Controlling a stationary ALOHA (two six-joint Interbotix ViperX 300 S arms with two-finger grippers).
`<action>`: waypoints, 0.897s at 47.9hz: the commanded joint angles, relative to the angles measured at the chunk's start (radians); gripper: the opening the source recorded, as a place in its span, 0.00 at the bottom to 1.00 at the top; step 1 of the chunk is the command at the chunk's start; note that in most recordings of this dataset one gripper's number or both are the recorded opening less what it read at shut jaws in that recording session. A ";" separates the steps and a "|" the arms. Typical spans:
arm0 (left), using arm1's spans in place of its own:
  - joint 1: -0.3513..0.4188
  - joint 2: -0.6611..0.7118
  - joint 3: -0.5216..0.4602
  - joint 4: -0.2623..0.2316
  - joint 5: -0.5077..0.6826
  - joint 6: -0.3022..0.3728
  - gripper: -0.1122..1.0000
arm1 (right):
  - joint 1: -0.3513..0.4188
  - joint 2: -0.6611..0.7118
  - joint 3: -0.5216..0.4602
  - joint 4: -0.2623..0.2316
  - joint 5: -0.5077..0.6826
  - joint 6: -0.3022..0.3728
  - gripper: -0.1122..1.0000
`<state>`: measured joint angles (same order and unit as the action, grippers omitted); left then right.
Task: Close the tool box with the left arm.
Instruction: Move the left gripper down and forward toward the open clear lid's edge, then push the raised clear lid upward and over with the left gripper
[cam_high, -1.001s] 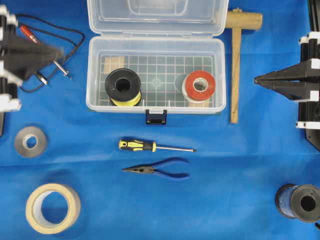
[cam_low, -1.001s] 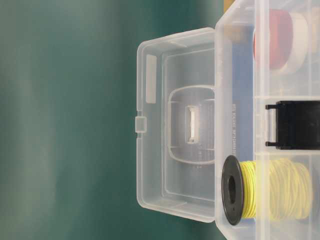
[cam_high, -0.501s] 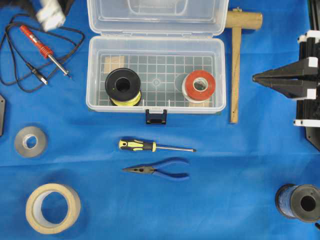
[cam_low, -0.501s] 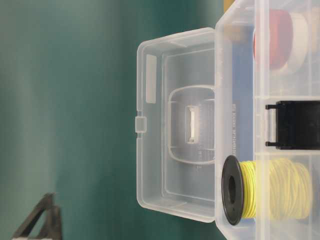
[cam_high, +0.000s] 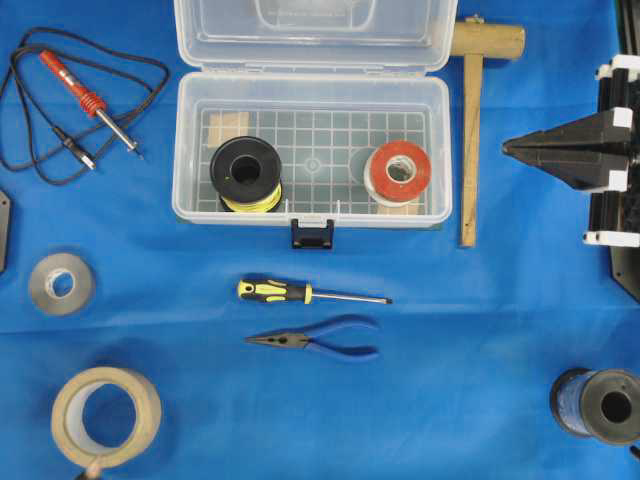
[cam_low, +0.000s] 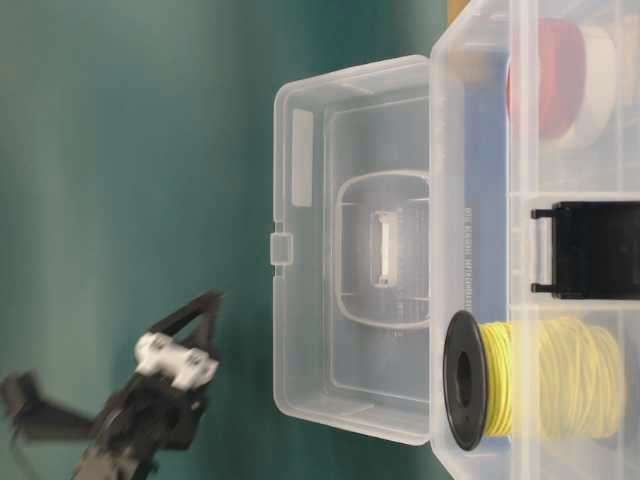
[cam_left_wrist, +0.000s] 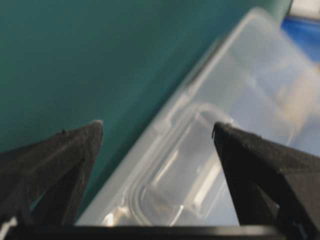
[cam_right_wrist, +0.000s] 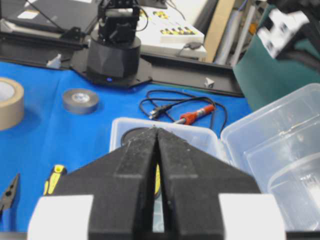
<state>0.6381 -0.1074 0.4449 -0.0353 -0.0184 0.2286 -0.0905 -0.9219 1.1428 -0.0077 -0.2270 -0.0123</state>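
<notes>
The clear tool box (cam_high: 190, 150) stands open at the back of the blue cloth, its lid (cam_high: 315, 35) raised behind it and its dark latch (cam_high: 312, 233) at the front. My left gripper (cam_left_wrist: 156, 125) is open and empty, its fingers spread wide, facing the lid (cam_left_wrist: 200, 165) from behind. It is out of the overhead view. In the table-level view it shows blurred (cam_low: 195, 325) to the left of the lid (cam_low: 350, 250), apart from it. My right gripper (cam_high: 505, 148) is shut and empty to the right of the box; its tips also show in the right wrist view (cam_right_wrist: 156, 131).
Inside the box lie a yellow wire spool (cam_high: 245, 172) and a red-and-white spool (cam_high: 397, 172). Around it lie a wooden mallet (cam_high: 470, 120), a red probe with cable (cam_high: 85, 95), a screwdriver (cam_high: 300, 292), pliers (cam_high: 320, 340), tape rolls (cam_high: 60, 283) (cam_high: 105, 415) and a blue spool (cam_high: 600, 405).
My left arm has left the overhead view at the top left and come in behind the open lid. My right gripper has crept a little towards the box.
</notes>
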 joint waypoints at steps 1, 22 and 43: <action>0.012 0.040 -0.078 0.003 0.060 0.020 0.94 | -0.003 0.005 -0.017 0.000 0.000 -0.002 0.10; 0.058 0.212 -0.225 0.002 0.268 0.103 0.94 | -0.005 0.005 -0.012 0.000 0.025 -0.002 0.10; -0.032 0.187 -0.241 0.002 0.474 0.133 0.94 | -0.031 0.005 -0.009 0.000 0.034 -0.003 0.10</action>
<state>0.6535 0.1104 0.2194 -0.0291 0.4234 0.3636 -0.1135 -0.9219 1.1428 -0.0077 -0.1933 -0.0153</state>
